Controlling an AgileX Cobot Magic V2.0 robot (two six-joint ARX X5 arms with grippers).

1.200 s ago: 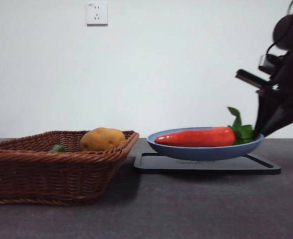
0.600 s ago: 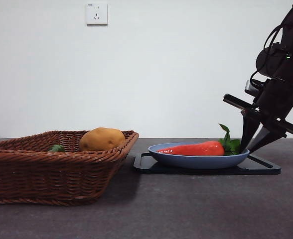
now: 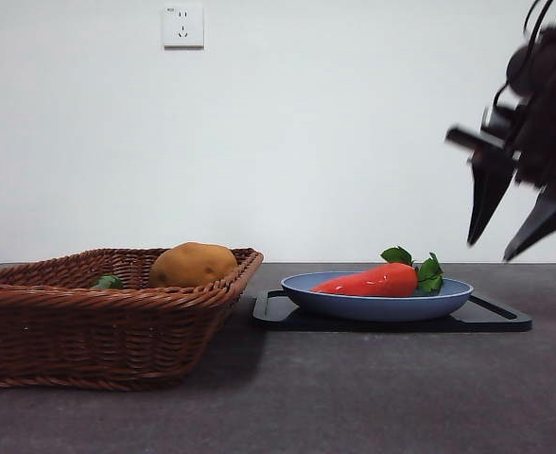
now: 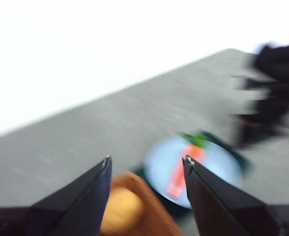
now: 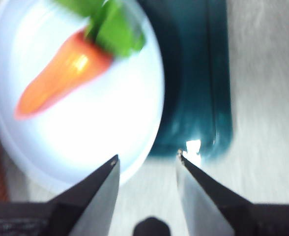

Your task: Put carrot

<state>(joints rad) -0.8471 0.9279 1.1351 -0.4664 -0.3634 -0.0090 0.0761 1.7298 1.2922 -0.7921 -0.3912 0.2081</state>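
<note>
Lifting clear of the blue plate (image 3: pixel 448 296), the right gripper (image 3: pixel 516 222) is hanging open-jawed above its edge; the carrot (image 3: pixel 371 281) is lying inside, liable to roll; the left gripper (image 4: pixel 145 164) is moving, jaws apart.

You see a glossy, smooth plastic-looking carrot (image 3: pixel 373 281) with matt green leaves, lying on a smooth blue plate (image 3: pixel 377 304) with a soft sheen. The plate sits on a matt black tray (image 3: pixel 391 320). The basket (image 3: pixel 108 322) is rough brown woven wicker; the potato (image 3: pixel 194 265) in it looks dull-skinned. The tabletop (image 3: pixel 373 388) is matt dark grey.
</note>
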